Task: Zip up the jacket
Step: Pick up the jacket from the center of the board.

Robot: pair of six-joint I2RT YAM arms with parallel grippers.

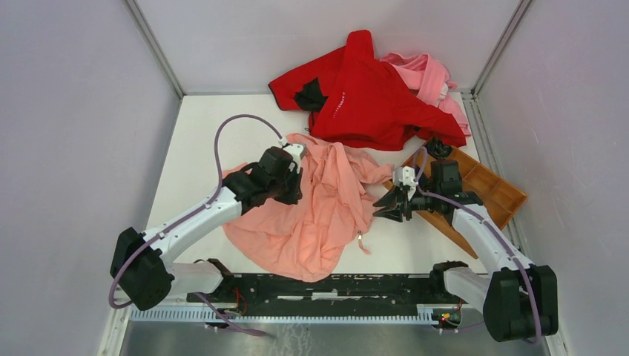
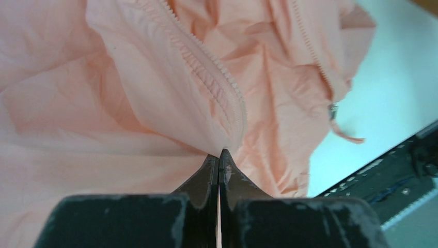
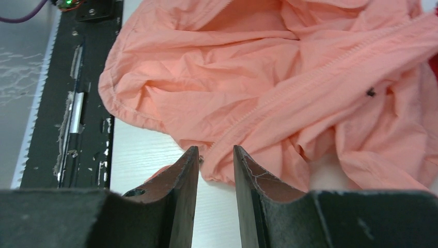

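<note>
The salmon-pink jacket (image 1: 319, 219) lies crumpled and unzipped on the white table. My left gripper (image 1: 293, 184) is shut on a fold of the jacket (image 2: 129, 103) beside one row of zipper teeth (image 2: 219, 85); the fabric rises to the tips of the gripper (image 2: 219, 153). A second zipper row (image 2: 310, 49) ends at a small metal pull (image 2: 332, 111), which also shows in the top view (image 1: 361, 239). My right gripper (image 1: 381, 208) is open, its tips (image 3: 214, 155) well above the table at the jacket's (image 3: 232, 72) edge, where a zipper row (image 3: 310, 77) ends between the fingers.
A bright red garment (image 1: 371, 96) and a paler pink one (image 1: 432, 74) lie heaped at the back. A brown wooden tray (image 1: 498, 194) sits at the right, under my right arm. The black base rail (image 1: 334, 285) runs along the near edge. Walls close in the sides.
</note>
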